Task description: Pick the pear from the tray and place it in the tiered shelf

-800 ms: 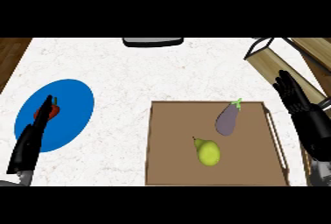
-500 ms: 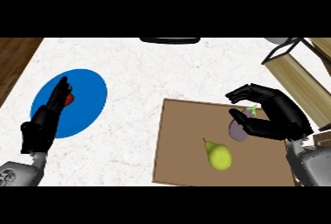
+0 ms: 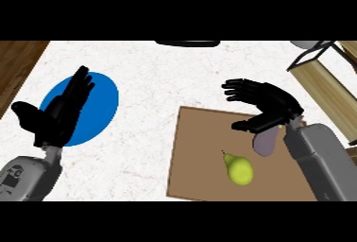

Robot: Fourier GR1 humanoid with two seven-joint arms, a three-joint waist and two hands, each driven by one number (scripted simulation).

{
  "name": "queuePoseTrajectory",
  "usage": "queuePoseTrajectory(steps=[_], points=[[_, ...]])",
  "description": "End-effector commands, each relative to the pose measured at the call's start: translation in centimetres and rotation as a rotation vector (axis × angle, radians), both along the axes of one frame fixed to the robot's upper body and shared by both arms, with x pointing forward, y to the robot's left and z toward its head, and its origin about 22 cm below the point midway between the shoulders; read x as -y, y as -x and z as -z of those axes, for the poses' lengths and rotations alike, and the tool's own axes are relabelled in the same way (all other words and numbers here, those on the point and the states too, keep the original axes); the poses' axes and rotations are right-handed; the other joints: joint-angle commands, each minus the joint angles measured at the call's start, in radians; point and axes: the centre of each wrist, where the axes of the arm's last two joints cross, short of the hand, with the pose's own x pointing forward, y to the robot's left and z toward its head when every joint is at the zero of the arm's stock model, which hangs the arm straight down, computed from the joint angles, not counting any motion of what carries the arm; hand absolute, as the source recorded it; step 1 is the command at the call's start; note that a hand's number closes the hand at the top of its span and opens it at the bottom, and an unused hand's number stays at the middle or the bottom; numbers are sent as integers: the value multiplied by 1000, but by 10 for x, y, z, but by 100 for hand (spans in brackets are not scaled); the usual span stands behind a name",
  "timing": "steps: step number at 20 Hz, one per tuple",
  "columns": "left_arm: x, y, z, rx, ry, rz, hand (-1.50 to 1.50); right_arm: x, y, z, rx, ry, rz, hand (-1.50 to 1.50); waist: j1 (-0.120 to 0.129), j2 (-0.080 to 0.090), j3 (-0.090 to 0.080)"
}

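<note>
A yellow-green pear [image 3: 239,170] lies on the brown wooden tray [image 3: 199,160] at the lower right, stem pointing up-left. A purple eggplant [image 3: 266,142] lies beside it, partly hidden by my right hand [image 3: 268,105]. That hand hovers over the tray's far edge, above the eggplant, fingers spread and loosely curved, holding nothing. The tiered shelf [image 3: 322,71], pale wood with a dark frame, stands at the right edge. My left hand [image 3: 61,111] rests open over the blue plate, fingers up.
A blue plate [image 3: 97,106] sits at the left, mostly under my left hand. A dark object [image 3: 188,43] lies at the counter's far edge. The brown floor [image 3: 17,61] shows beyond the counter's left edge.
My right hand has swung in from the right edge to over the tray's far side. The view has shifted, so the tray and plate sit differently. The pear and eggplant lie as before.
</note>
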Motion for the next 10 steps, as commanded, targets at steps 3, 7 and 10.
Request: queuePoseTrajectory(steps=[3, 7, 10], points=[[-8, -6, 5, -46, 30, -10, 0, -2, -46, -46, -33, 61, -304, -150, -25, -12, -2], [-4, -12, -4, -32, 35, -12, 0, -21, -55, -79, -62, 350, -526, -150, -23, -15, -4], [-1, -6, 2, -55, 39, 8, 0, -48, -49, -120, 86, 622, -688, -150, -14, -21, -4]])
